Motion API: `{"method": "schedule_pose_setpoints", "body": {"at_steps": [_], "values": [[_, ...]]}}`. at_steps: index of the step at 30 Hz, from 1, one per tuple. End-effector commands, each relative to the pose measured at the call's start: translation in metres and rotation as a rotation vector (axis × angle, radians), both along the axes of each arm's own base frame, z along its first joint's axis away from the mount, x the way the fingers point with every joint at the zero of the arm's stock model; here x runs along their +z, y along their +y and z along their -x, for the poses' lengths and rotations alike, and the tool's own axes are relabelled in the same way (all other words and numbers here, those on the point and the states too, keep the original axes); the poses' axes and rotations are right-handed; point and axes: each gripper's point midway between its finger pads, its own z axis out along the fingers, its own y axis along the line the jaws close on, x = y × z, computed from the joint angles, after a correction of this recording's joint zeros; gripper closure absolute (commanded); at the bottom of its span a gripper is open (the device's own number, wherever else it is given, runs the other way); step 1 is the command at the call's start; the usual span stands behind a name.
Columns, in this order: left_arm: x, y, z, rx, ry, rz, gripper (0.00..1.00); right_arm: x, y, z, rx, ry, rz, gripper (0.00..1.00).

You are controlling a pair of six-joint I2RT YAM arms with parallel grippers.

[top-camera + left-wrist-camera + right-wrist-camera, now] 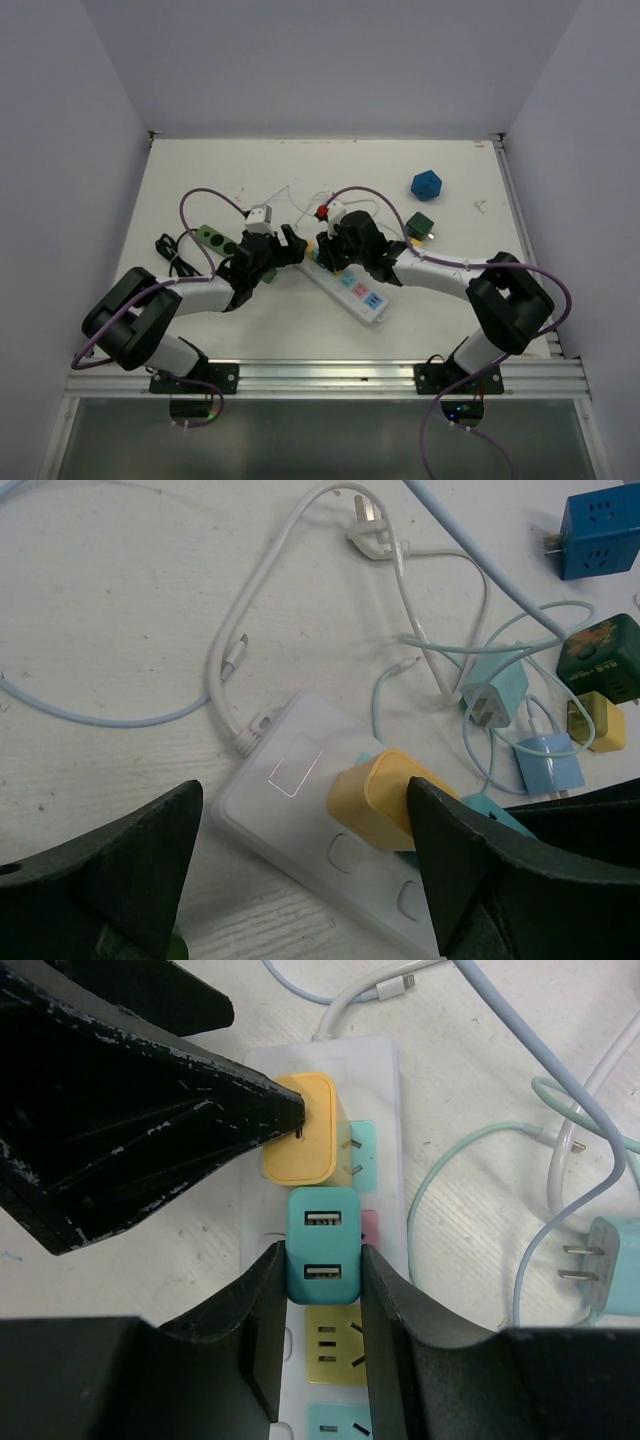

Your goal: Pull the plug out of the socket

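A white socket strip (pixel 365 295) lies in the middle of the table, running from upper left to lower right. A teal USB plug (pixel 322 1245) sits in it, and my right gripper (pixel 322 1260) is shut on that plug's two sides. Just beyond it a yellow plug (pixel 305 1145) is plugged in too. My left gripper (pixel 305 800) is open and straddles the strip's (pixel 290 820) end. Its right finger (pixel 450 850) rests against the yellow plug (pixel 385 800), while the left finger (pixel 130 860) stands well off to the side. In the top view both grippers meet over the strip's far end.
Loose white and pale blue cables (pixel 240 650) lie beyond the strip. Pale blue chargers (pixel 495 695), a yellow adapter (pixel 595 720), a dark green cube (pixel 605 655) and a blue cube (pixel 426 185) sit to the right. A green socket bar (pixel 213 238) lies at the left.
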Motion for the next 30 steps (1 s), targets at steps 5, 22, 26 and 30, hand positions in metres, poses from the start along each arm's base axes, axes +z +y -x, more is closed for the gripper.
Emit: {"method": "schedule_pose_setpoints", "body": {"at_steps": [5,22,26,30], "values": [[-0.069,0.039,0.039,0.006,0.202,-0.23,0.14,0.073,0.049,-0.013,0.117,-0.271,-0.085,1.0],[-0.067,0.041,0.039,0.003,0.2,-0.242,0.13,0.069,0.025,-0.037,0.015,-0.152,-0.178,1.0],[-0.065,0.04,0.038,-0.001,0.196,-0.247,0.13,0.071,0.022,-0.035,0.008,-0.158,-0.178,1.0],[-0.059,0.037,0.034,-0.007,0.184,-0.241,0.12,0.088,0.013,-0.033,-0.01,-0.181,-0.202,1.0]]}}
